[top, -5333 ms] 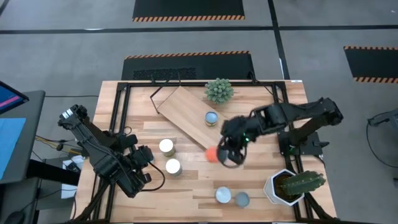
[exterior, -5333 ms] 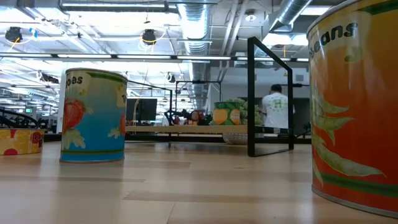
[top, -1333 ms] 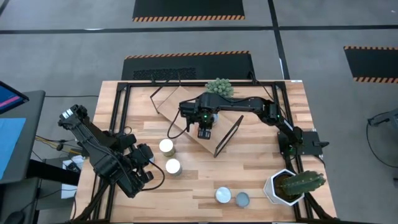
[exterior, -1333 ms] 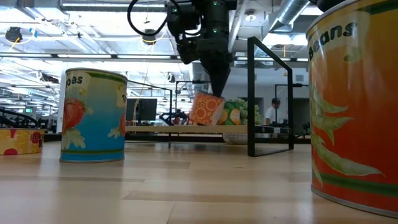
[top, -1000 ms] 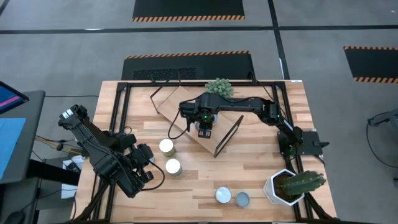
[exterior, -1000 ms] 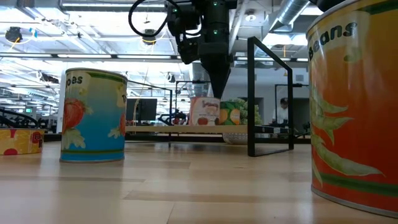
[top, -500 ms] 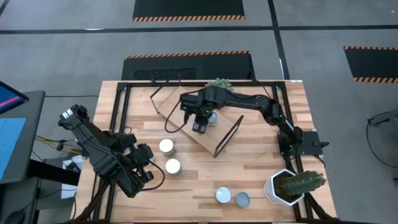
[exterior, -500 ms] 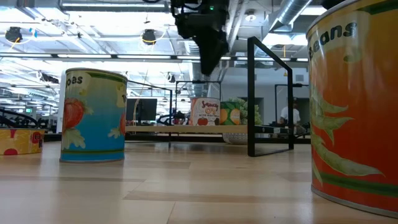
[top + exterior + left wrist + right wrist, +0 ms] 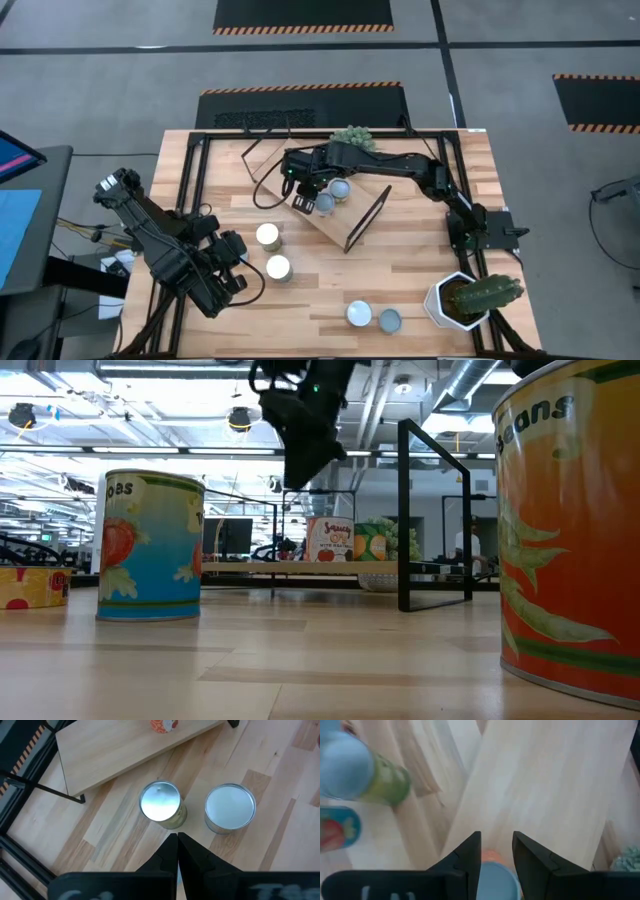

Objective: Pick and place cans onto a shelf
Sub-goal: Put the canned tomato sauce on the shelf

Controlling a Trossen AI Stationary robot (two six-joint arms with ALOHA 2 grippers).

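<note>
- The shelf [image 9: 315, 195] is a light wooden board held a little above the table [image 9: 420, 275] with its long axis running diagonally, from the far left toward the near right; a thin black frame end [image 9: 366, 218] stands at its near right end.
- Two cans stand upright on the shelf, side by side: one with an orange label reading "Sauce" [image 9: 328, 539], and a pale-topped can [image 9: 341, 188] just beside it.
- The right gripper [image 9: 301, 203] hangs above the shelf near the orange can, its fingers spread apart and holding nothing.
- Off the shelf, two silvery-topped cans [image 9: 267, 235] [image 9: 278, 267] stand upright near the left gripper [image 9: 177, 840], whose fingers are pressed together.
- Two more cans [image 9: 359, 314] [image 9: 389, 320] stand touching at the near edge.
- A near can in the low view reads "Beans" [image 9: 570, 520].
- A white pot [image 9: 447, 300] holds a cactus.
</note>
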